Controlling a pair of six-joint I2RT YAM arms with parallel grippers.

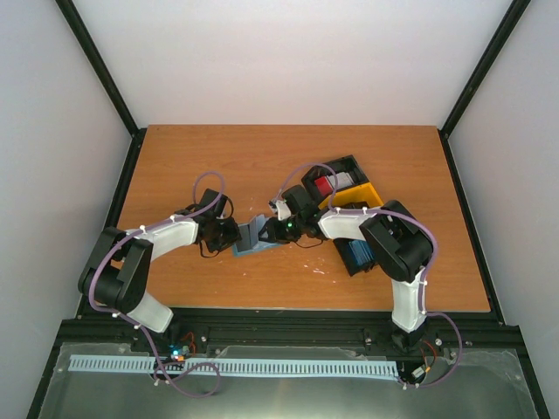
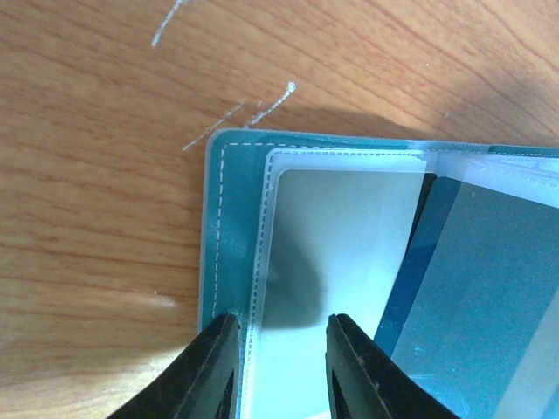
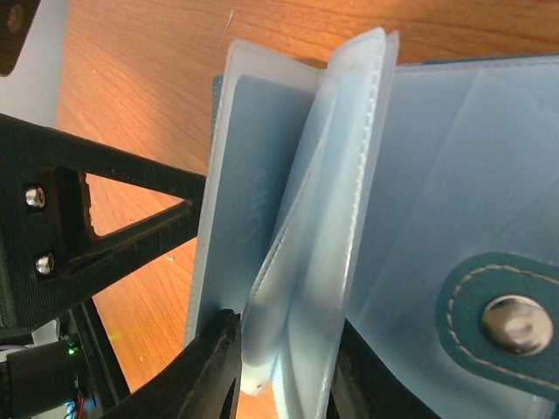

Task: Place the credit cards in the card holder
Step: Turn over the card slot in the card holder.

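Both grippers are at the teal card holder (image 2: 229, 262): left gripper (image 2: 278, 367) parted over its cover, right gripper (image 3: 284, 367) pinching clear pockets; red credit cards (image 1: 327, 185) lie half-hidden in the far tray (image 1: 371, 194).

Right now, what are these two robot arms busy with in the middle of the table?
Both arms work on an opened card holder lying on the table. The left end effector holds its parted fingers over the holder. The right end effector grips its clear inner pockets, lifting them. A red card sits in the black-and-yellow tray nearby.
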